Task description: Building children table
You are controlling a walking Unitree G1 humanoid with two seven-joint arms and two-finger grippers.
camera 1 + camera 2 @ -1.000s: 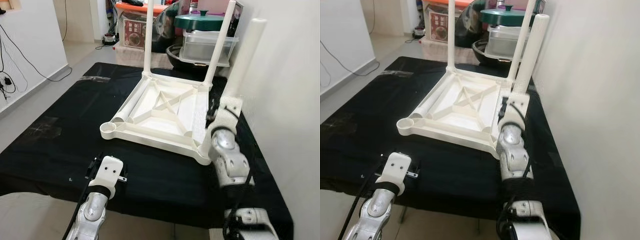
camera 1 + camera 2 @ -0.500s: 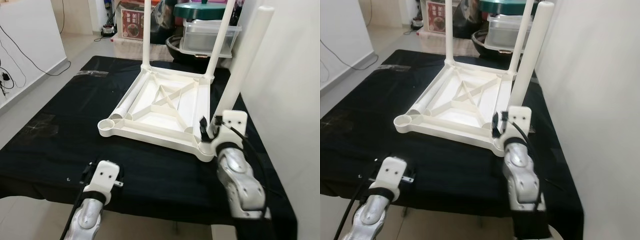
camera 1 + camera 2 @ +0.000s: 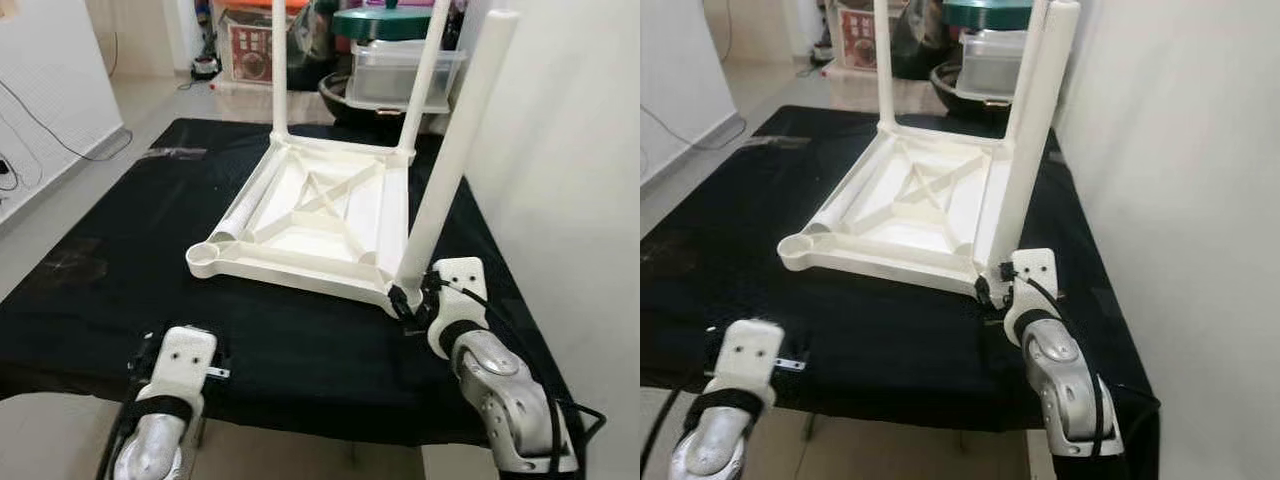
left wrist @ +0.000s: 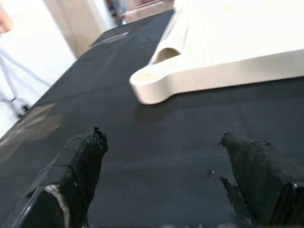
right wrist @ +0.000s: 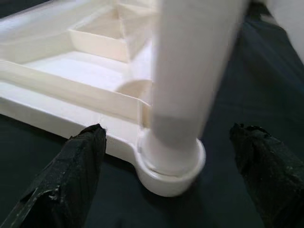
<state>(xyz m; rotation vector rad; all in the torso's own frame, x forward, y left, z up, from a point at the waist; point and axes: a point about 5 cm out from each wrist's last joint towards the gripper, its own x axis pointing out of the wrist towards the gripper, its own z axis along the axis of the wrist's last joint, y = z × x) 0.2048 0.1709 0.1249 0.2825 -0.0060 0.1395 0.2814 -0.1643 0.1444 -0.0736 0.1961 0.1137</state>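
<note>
**Three legs upright on the upturned table**

Two black fingers [image 5: 71,175] of the right gripper [image 5: 168,173] stand spread wide apart, one on each side of the near-right leg [image 3: 455,160] without touching it. That white leg sits upright in the corner socket [image 5: 171,161] of the children's table [image 3: 320,215], which lies upside down on the black cloth [image 3: 120,260]. The right gripper hovers just in front of this corner, low over the cloth.

The left gripper [image 4: 166,175] also has its fingers released and parted, holding nothing, near the cloth's front edge and well apart from the table's near-left corner socket [image 3: 207,255]. A fourth leg [image 3: 250,205] lies flat inside the frame along the left side. Two far legs [image 3: 277,70] stand upright at the back corners. Beyond the table sit a clear plastic bin [image 3: 405,75] and a green lid [image 3: 385,22].
</note>
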